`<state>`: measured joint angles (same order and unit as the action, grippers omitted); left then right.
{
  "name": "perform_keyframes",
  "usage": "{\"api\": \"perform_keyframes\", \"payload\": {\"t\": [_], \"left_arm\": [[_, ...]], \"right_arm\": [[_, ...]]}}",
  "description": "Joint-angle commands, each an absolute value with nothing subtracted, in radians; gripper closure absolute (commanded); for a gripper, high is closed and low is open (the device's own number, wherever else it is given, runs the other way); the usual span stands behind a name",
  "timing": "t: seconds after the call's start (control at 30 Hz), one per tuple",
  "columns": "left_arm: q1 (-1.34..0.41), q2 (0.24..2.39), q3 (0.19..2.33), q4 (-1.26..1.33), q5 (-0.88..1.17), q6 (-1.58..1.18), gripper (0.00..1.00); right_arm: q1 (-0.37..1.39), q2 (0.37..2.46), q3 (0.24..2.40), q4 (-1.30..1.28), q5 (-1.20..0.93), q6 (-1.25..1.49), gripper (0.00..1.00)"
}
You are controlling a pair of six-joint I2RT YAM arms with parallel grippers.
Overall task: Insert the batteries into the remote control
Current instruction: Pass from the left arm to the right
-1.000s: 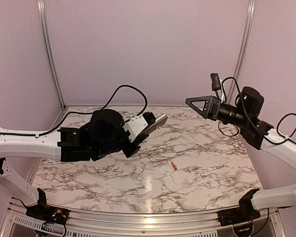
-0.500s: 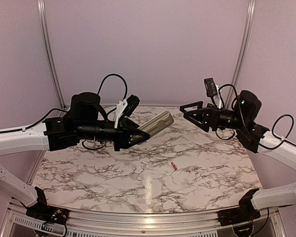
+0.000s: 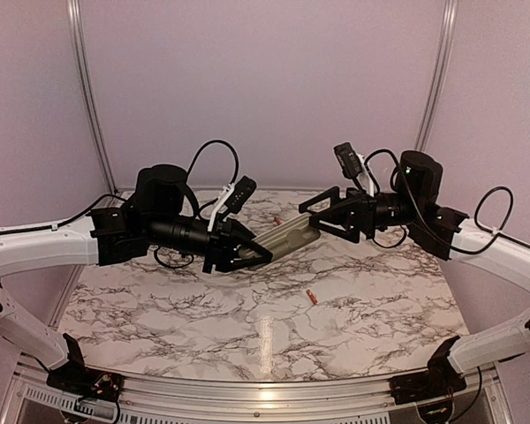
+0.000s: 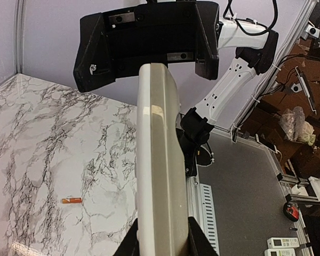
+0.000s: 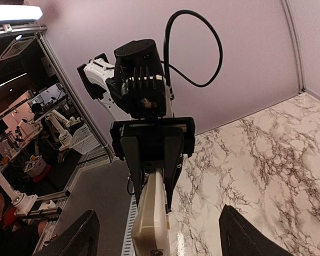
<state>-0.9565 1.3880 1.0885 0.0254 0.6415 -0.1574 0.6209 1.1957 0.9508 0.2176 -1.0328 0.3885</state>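
My left gripper (image 3: 254, 251) is shut on one end of the remote control (image 3: 288, 237) and holds it in the air, edge-on, with the free end pointing right. The left fingers (image 4: 194, 242) press on both of the remote control's (image 4: 157, 160) sides. My right gripper (image 3: 316, 221) is open, its jaws standing wide to either side of the remote control's free end (image 5: 152, 224) without touching it. One orange battery (image 3: 311, 298) lies on the marble table below, also seen as the battery (image 4: 72, 200) in the left wrist view. A second small orange battery (image 3: 276, 219) lies farther back.
The marble table (image 3: 185, 327) has lilac walls at the back and both sides. Black cables loop above both wrists. Beyond the table's near edge is a grey floor (image 4: 245, 186) with an arm base and clutter.
My left arm turned its wrist and swung the remote rightward and lower. My right arm moved left until its jaws reached the remote's free end, and they have narrowed somewhat.
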Motion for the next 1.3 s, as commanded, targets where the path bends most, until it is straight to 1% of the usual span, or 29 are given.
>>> {"api": "perform_keyframes", "payload": {"t": [0.0, 0.17, 0.33, 0.47, 0.63, 0.7, 0.73, 0.77, 0.8, 0.83, 0.9, 0.93, 1.03, 1.07, 1.2, 1.23, 1.27], "left_arm": [[-0.947, 1.419, 1.142, 0.023, 0.712, -0.167, 1.0], [-0.939, 1.436, 1.159, 0.003, 0.732, -0.157, 1.0], [-0.93, 1.465, 1.175, 0.002, 0.768, -0.158, 1.0], [-0.925, 1.492, 1.193, -0.035, 0.784, -0.154, 1.0], [-0.92, 1.512, 1.212, -0.054, 0.797, -0.147, 1.0], [-0.919, 1.519, 1.219, -0.067, 0.801, -0.143, 1.0], [-0.917, 1.521, 1.221, -0.07, 0.804, -0.142, 1.0], [-0.915, 1.524, 1.222, -0.074, 0.807, -0.141, 1.0], [-0.912, 1.525, 1.223, -0.076, 0.81, -0.141, 1.0], [-0.909, 1.527, 1.223, -0.076, 0.815, -0.141, 1.0], [-0.903, 1.529, 1.224, -0.075, 0.824, -0.141, 1.0], [-0.901, 1.531, 1.224, -0.075, 0.828, -0.143, 1.0], [-0.893, 1.537, 1.223, -0.075, 0.832, -0.141, 1.0], [-0.889, 1.537, 1.224, -0.076, 0.833, -0.141, 0.98], [-0.865, 1.52, 1.194, -0.027, 0.825, -0.17, 0.56], [-0.857, 1.512, 1.183, -0.014, 0.816, -0.18, 0.49], [-0.848, 1.503, 1.172, -0.011, 0.806, -0.187, 0.43]], "right_arm": [[0.652, 1.244, 1.014, 0.118, -1.086, 0.355, 0.25], [0.661, 1.256, 1.018, 0.041, -1.112, 0.321, 0.28], [0.663, 1.258, 1.025, -0.049, -1.119, 0.27, 0.36], [0.663, 1.264, 1.045, -0.089, -1.122, 0.246, 0.45], [0.663, 1.275, 1.06, -0.112, -1.127, 0.23, 0.6], [0.662, 1.281, 1.063, -0.123, -1.131, 0.221, 0.7], [0.663, 1.285, 1.063, -0.125, -1.134, 0.221, 0.77], [0.663, 1.287, 1.063, -0.128, -1.137, 0.218, 0.86], [0.663, 1.29, 1.063, -0.134, -1.139, 0.215, 0.9], [0.663, 1.291, 1.064, -0.138, -1.141, 0.211, 0.92], [0.663, 1.292, 1.065, -0.147, -1.146, 0.207, 0.88], [0.663, 1.293, 1.065, -0.15, -1.152, 0.204, 0.88], [0.663, 1.295, 1.062, -0.156, -1.152, 0.2, 1.0], [0.663, 1.294, 1.06, -0.153, -1.154, 0.204, 1.0], [0.663, 1.287, 1.041, -0.102, -1.133, 0.259, 1.0], [0.663, 1.285, 1.031, -0.079, -1.117, 0.286, 1.0], [0.661, 1.28, 1.016, -0.047, -1.095, 0.317, 1.0]]}}
